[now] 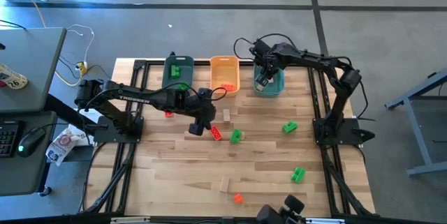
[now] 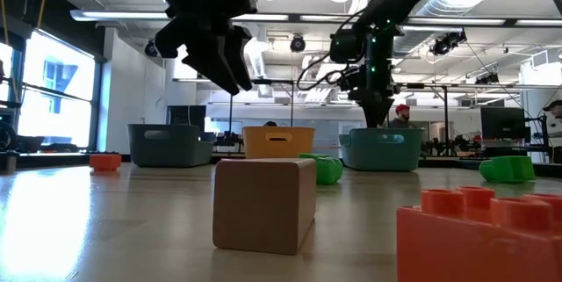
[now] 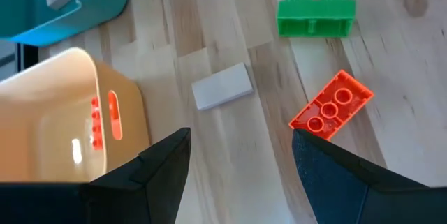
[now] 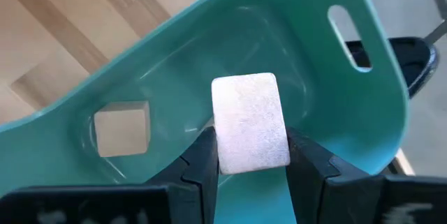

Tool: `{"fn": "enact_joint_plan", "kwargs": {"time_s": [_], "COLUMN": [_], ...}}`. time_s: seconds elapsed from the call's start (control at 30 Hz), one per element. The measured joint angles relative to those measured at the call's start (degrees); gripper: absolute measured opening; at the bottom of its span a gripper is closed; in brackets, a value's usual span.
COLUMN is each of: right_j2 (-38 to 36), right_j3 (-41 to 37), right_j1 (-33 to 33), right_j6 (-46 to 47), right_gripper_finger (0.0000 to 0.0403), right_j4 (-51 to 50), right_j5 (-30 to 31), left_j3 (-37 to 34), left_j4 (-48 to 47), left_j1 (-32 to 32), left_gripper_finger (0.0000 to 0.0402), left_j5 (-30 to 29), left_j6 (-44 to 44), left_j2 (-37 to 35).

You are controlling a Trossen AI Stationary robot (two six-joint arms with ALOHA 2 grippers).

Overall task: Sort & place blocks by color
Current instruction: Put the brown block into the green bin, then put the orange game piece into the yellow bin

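Two grippers working, right gripper (image 4: 251, 158) clamping a tan block (image 4: 250, 123) over the right teal bin (image 4: 335, 84), left gripper (image 3: 241, 165) spread wide above a red block (image 3: 330, 105).

Three plastic bins stand on the wooden desk (image 1: 174, 175): two teal plastic bins (image 1: 166, 74) (image 1: 282, 84) and one orange plastic bin (image 1: 213, 74). Loose on the desk lie three bright green toy blocks (image 1: 235, 136) (image 1: 290, 128) (image 1: 298, 175), three red-orange toy blocks (image 1: 168, 114) (image 1: 217, 133) (image 1: 238, 198) and two pale tan wooden blocks (image 1: 226, 115) (image 1: 224, 184). Two more tan ones (image 4: 250, 123) (image 4: 122, 128) show at one teal bin.
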Motion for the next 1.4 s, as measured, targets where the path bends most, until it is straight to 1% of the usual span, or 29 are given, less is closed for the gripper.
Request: {"fn": "enact_joint_plan", "kwargs": {"time_s": [0.13, 0.27, 0.47, 0.6, 0.7, 0.83, 0.97, 1.07, 1.27, 1.4], "right_j2": [0.31, 0.31, 0.31, 0.31, 0.31, 0.19, -0.72, -1.81, -3.12, -3.36], "right_j3": [0.00, 0.00, 0.00, 0.00, 0.00, 1.14, 3.34, 5.60, 10.36, 12.65], "right_j1": [-0.88, -2.08, -2.61, -2.60, -2.60, -2.60, -1.85, -0.73, 1.83, 3.65], "right_j6": [0.43, 0.78, 1.40, 1.04, 0.56, 3.02, 3.92, 4.15, 6.98, 8.41], "right_gripper_finger": [0.0102, 0.0106, 0.0175, 0.0201, 0.0205, 0.0207, 0.0207, 0.0208, 0.0208, 0.0209], "right_j4": [-0.63, -1.70, -2.38, -2.25, -2.01, -2.53, -2.93, -2.91, -2.95, -2.94], "right_j5": [-1.82, -6.31, -7.29, -7.29, -7.29, -7.30, -7.32, -7.35, -5.43, -4.54], "left_j3": [0.00, 0.00, 0.00, 0.00, 0.00, 0.00, 0.00, 0.00, 0.00, 0.00], "left_j4": [0.14, 1.03, 1.87, 1.80, 1.76, 1.76, 1.80, 1.80, 1.94, 1.75], "left_j1": [0.00, 0.02, -0.02, -0.02, -0.02, -0.02, 0.00, -0.02, -0.02, 0.00], "left_gripper_finger": [0.0236, 0.0236, 0.0236, 0.0236, 0.0236, 0.0236, 0.0236, 0.0236, 0.0236, 0.0236], "left_j5": [0.23, 3.41, 6.82, 7.13, 7.15, 7.63, 11.77, 13.37, 13.38, 13.39], "left_j6": [2.54, 4.79, 6.19, 6.19, 6.62, 9.37, 11.83, 13.78, 18.23, 18.48], "left_j2": [0.00, 0.00, 0.00, 0.00, 0.01, 0.00, 0.02, 0.02, 0.75, 3.15]}}
